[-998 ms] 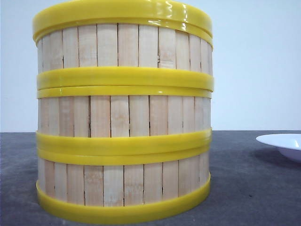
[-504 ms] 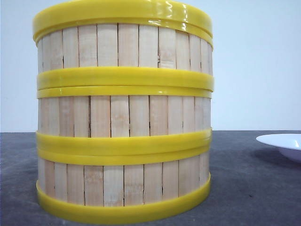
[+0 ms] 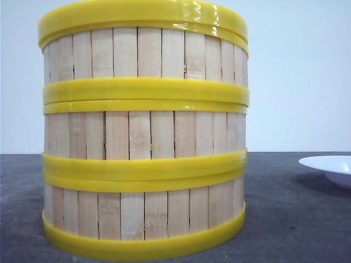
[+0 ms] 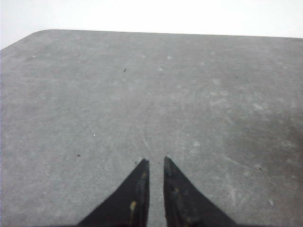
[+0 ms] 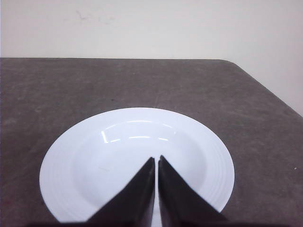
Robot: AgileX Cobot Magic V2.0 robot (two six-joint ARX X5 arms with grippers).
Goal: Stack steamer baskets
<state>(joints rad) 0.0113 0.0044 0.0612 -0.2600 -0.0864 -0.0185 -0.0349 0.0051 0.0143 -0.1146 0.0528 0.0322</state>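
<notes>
Three steamer baskets stand stacked in one column close in front of the front camera: the bottom basket (image 3: 143,215) on the dark table, the middle basket (image 3: 143,135) on it, the top basket (image 3: 143,52) above. Their yellow rims line up and the stack stands upright. Neither gripper shows in the front view. My left gripper (image 4: 155,161) hangs over bare grey table with only a narrow slit between its fingers and nothing in it. My right gripper (image 5: 156,158) is shut and empty above a white plate. No basket appears in either wrist view.
A white plate (image 5: 118,137) lies under the right gripper, and its rim (image 3: 329,163) shows at the right edge of the front view, apart from the stack. The table (image 4: 142,85) has a rounded far corner in each wrist view.
</notes>
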